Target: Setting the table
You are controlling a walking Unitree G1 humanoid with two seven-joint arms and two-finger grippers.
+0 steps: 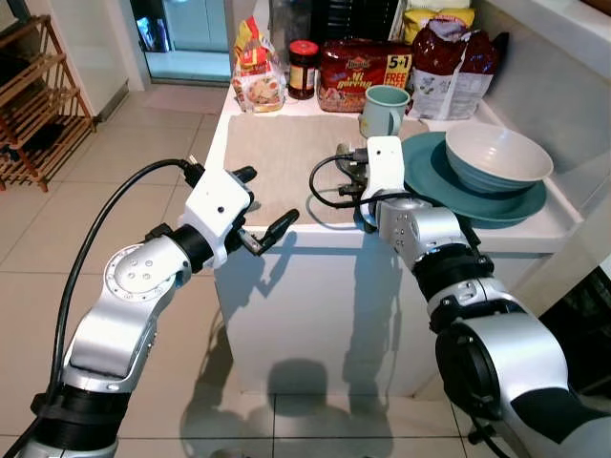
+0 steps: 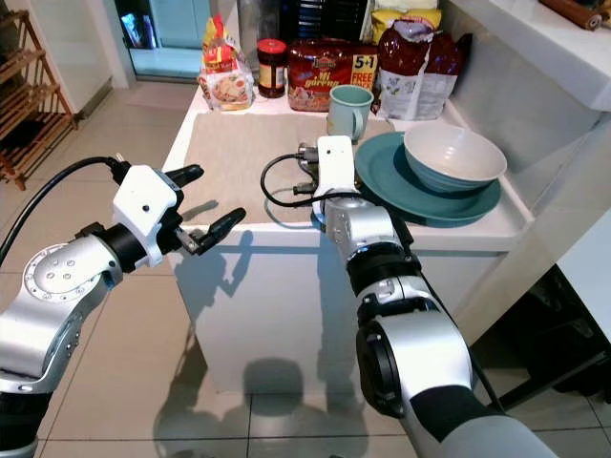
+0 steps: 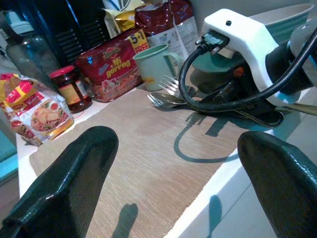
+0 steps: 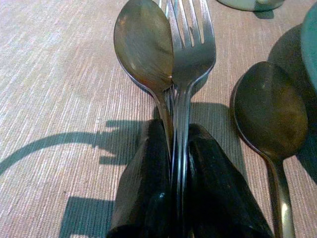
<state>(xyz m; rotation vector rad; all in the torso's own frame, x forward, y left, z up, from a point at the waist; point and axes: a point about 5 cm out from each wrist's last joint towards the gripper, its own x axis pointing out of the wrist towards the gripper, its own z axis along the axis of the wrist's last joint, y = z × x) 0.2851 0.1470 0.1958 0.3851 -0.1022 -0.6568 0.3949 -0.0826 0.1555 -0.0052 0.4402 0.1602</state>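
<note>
The right gripper [image 4: 171,173] has its jaws closed tight on a spoon [image 4: 143,44] and a fork [image 4: 190,44], low over the mat [image 1: 277,153] near the table's front edge. The left gripper [image 1: 263,205] hangs higher up near the same edge with jaws wide.

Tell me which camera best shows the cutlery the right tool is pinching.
The right wrist view: the right tool is shut on a spoon and fork over the placemat. The left wrist view shows only parts of them; in the head views the arm hides them.
</note>
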